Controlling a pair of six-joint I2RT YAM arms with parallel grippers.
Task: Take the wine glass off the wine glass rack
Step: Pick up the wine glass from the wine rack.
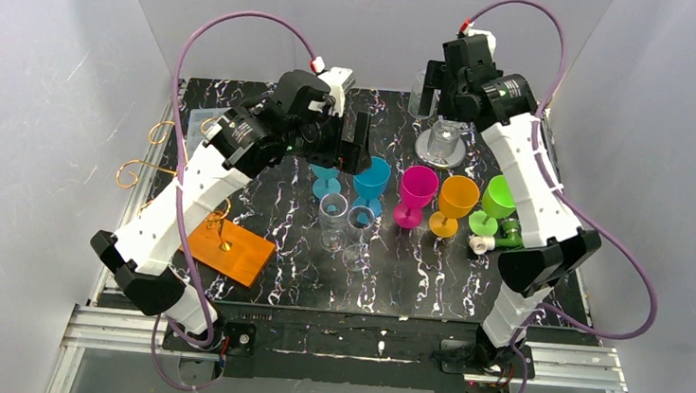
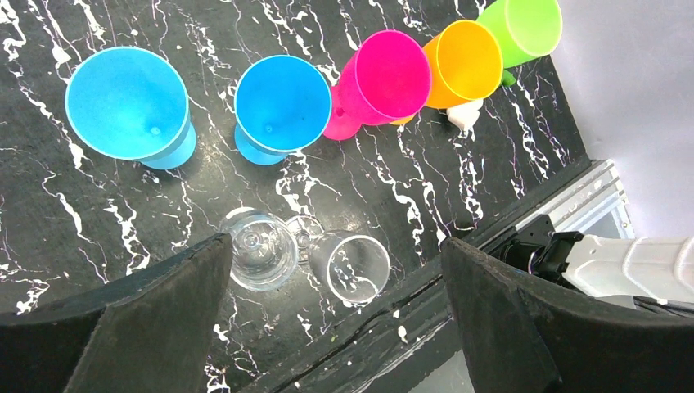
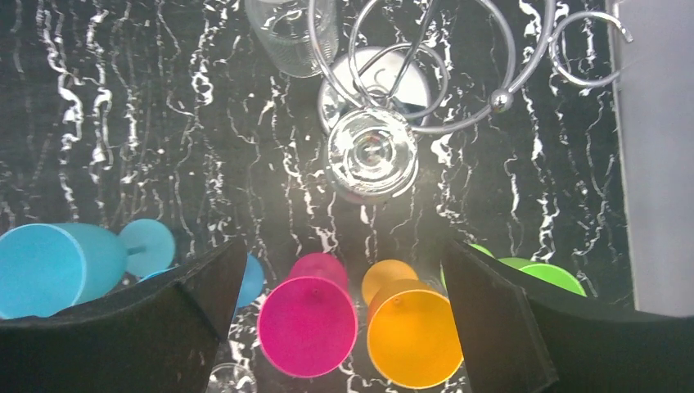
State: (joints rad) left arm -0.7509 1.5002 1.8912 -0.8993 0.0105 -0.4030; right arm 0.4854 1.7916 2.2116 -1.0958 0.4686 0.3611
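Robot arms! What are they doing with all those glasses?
The right arm holds its open jaws over the metal rack, where one clear glass hangs, not grabbed yet. The job is to lift that glass off. The left arm hovers with open, empty jaws above two clear glasses standing on the table, beside a row of coloured glasses.

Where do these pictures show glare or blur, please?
Right wrist view: strong glare on the wine glass and the table beside it. Left wrist view: even light, coloured cups sharp, left claw fingers slightly soft. Top view: even light, no strong glare.
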